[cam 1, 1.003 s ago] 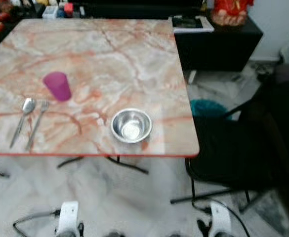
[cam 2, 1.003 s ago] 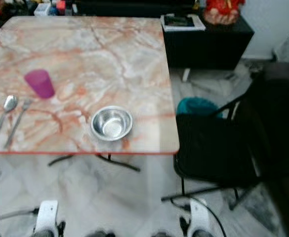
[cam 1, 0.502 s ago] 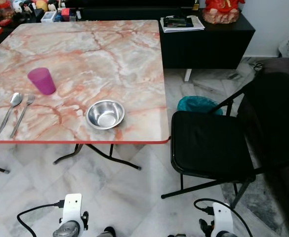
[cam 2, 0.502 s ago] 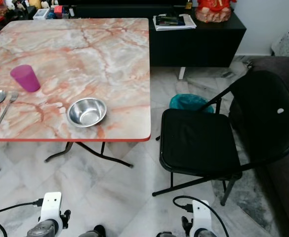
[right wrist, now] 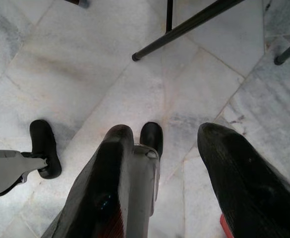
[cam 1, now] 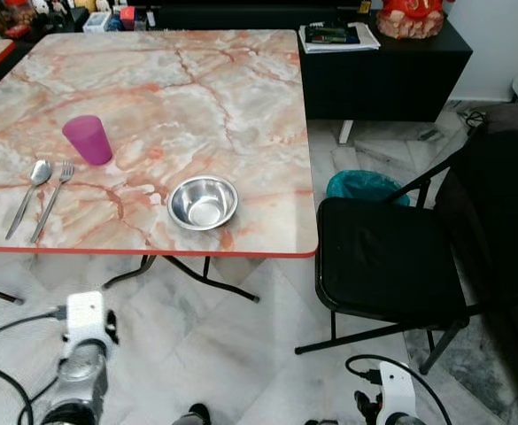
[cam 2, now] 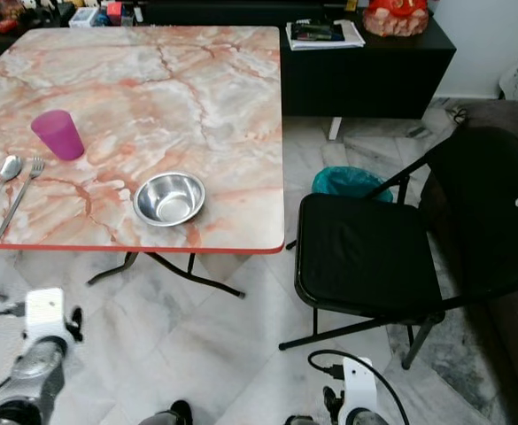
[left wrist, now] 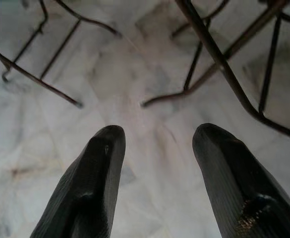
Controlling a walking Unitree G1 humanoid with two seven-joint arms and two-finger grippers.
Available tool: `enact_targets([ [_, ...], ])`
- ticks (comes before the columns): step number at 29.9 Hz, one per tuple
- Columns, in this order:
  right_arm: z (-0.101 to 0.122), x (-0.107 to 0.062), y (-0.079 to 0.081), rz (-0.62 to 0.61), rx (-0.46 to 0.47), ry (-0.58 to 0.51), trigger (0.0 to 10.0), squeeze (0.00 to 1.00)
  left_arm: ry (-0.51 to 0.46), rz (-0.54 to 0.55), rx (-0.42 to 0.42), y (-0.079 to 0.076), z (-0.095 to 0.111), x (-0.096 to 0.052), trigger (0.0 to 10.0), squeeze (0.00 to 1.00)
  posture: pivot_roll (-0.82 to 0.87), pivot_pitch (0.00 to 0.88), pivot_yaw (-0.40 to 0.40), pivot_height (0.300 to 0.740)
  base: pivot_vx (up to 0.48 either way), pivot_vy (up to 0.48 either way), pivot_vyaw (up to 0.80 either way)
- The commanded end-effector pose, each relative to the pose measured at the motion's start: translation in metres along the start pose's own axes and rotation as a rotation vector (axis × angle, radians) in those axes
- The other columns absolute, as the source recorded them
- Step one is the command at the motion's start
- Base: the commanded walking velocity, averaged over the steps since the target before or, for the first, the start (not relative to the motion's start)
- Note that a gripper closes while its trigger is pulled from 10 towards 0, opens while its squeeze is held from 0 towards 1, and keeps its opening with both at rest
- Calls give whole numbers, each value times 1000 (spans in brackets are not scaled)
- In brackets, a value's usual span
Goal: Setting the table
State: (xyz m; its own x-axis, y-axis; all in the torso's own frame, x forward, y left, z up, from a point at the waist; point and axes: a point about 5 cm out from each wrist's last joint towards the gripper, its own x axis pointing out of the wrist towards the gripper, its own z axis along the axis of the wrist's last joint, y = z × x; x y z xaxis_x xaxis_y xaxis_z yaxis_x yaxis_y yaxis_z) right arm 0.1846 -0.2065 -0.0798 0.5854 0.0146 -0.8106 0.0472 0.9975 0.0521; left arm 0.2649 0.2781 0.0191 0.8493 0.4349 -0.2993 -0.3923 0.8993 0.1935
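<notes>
Partly done, you're facing a round steel bowl (cam 1: 203, 202) at twelve o'clock, lacking a plate, both grippers hanging spread and empty.

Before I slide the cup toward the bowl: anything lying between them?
No. Between the purple cup and the steel bowl, the left eye view shows bare marble tabletop.

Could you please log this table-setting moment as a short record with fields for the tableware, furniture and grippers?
table: marble-patterned top with red edge
cup: purple cup, upright, behind the cutlery
cutlery: spoon and fork side by side near the front edge
bowl: steel bowl, empty, near the front edge
chair: black folding chair right of the table
left gripper: open, over floor
right gripper: open, over floor
</notes>
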Motion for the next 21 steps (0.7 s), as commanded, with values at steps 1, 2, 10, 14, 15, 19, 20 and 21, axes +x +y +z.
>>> enact_targets([
  [1, -8, -1, -1, -3, 9, 27, 10000, 0, 20, 32, -3, 2, -8, -7, 10000, 0, 21, 168, 21, 740, 0, 0, 0],
  [2, -8, -1, -1, -4, 9, 27, 10000, 0, -22, 53, 9, 4, -4, -12, 10000, 0, 21, 168, 21, 740, 0, 0, 0],
  [10, -8, -1, -1, 0, 3, 29, 10000, 0, -254, 151, 106, 18, 39, -27, 10000, 0, 32, 161, 18, 740, 0, 0, 0],
  [14, -8, -1, -1, 1, 0, 31, 10000, 0, -413, 178, 152, 19, 77, -40, 10000, 0, 35, 155, 20, 740, 0, 0, 0],
  [15, -8, -1, -1, 0, -1, 30, 10000, 0, -462, 173, 166, 16, 90, -44, 10000, 0, 32, 149, 22, 740, 0, 0, 0],
  [19, -8, -1, -1, -2, 0, 30, 10000, 0, -516, 139, 133, 7, 111, -47, 10000, 0, 33, 147, 19, 740, 0, 0, 0],
  [20, -8, -2, -1, -3, 0, 30, 10000, 0, -521, 133, 128, 6, 114, -48, 10000, 0, 33, 147, 19, 740, 0, 0, 0],
  [21, -8, -2, -2, -3, 0, 30, 10000, 0, -522, 131, 127, 5, 115, -49, 10000, 0, 33, 147, 19, 740, 0, 0, 0],
])
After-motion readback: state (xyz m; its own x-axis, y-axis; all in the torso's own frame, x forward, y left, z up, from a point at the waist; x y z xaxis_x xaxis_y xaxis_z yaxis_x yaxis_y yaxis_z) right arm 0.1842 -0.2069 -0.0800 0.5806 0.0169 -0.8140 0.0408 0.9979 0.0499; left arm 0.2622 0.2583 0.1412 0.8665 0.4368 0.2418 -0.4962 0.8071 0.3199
